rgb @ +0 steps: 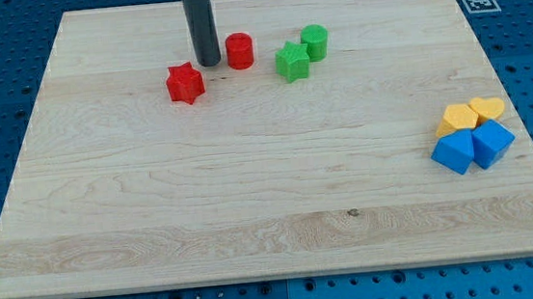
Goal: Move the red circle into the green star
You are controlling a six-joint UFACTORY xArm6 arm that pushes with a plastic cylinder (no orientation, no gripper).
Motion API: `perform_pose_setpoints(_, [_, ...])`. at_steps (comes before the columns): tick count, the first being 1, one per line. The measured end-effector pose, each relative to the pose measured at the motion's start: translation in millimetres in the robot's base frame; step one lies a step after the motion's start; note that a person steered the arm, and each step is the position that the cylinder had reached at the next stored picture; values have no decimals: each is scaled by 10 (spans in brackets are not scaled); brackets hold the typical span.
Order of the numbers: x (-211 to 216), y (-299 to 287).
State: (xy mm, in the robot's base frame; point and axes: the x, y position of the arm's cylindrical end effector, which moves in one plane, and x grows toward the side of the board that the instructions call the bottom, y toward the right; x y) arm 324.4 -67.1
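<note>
The red circle (240,51) is a short red cylinder near the view's top, left of centre. The green star (292,61) lies a short way to its right, slightly lower, with a gap between them. My tip (208,63) is the lower end of the dark rod that comes down from the view's top edge. It rests on the board just left of the red circle, very close to it; contact cannot be told.
A red star (185,83) lies below and left of my tip. A green cylinder (314,42) touches the green star's upper right. At the right edge sit two yellow blocks (471,112) and two blue blocks (473,146). The wooden board (272,217) lies on a blue perforated table.
</note>
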Motion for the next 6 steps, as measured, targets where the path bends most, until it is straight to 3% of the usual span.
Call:
perform_pose_setpoints(2, [-99,359])
perform_pose_setpoints(6, [-188,512])
